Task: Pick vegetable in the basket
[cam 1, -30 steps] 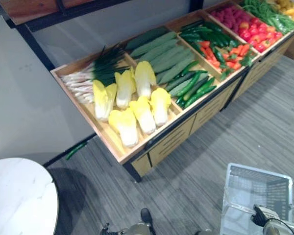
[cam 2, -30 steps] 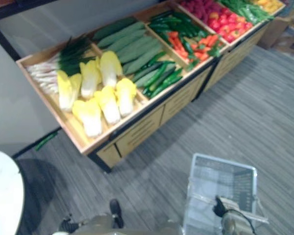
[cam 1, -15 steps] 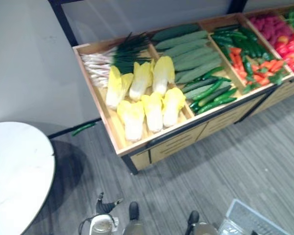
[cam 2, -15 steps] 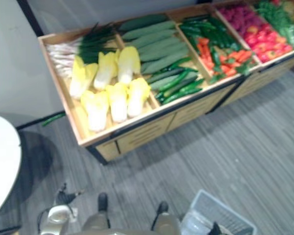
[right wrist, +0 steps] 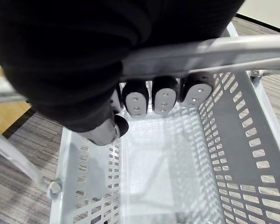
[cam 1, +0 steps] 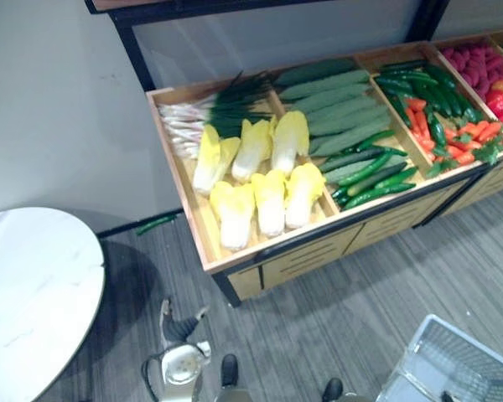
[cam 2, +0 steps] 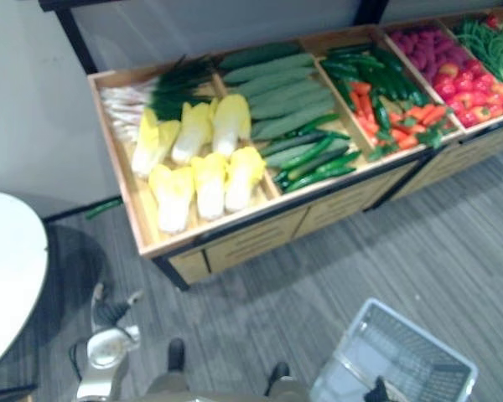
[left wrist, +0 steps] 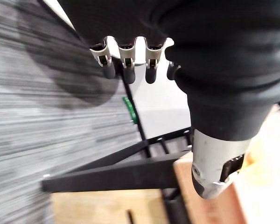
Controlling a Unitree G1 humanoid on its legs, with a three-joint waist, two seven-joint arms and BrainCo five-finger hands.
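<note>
Gripping the grey handle [right wrist: 214, 51] of the white basket [right wrist: 252, 154], the right hand [right wrist: 163, 99] has its fingers curled round the bar. The basket's mesh floor is bare, and it hangs over the carpet in front of the counter [cam 1: 306, 254]. The left hand [left wrist: 126, 65] hangs low before the counter's left end, fingers relaxed and holding nothing. All the vegetables lie on the counter, except a green cucumber on the floor by its left end. Pale yellow cabbages [cam 1: 268, 201] fill the front of its leftmost bay, with scallions [cam 1: 189, 126] behind them. Dark cucumbers [cam 1: 365, 172] lie at the front of the next bay.

Handling, as judged:
- **Cabbages:** each head looks bulky and leafy, likely soft at the yellow top and firmer at the white base. A wrap across the base, thumb opposed, should hold best.
- **Cucumbers:** these look stiff, slender and smooth, so they may slip. A mid-length grasp across the body suits them.
- **Scallions:** these appear thin and limp, and poorly suited to this hand.
</note>
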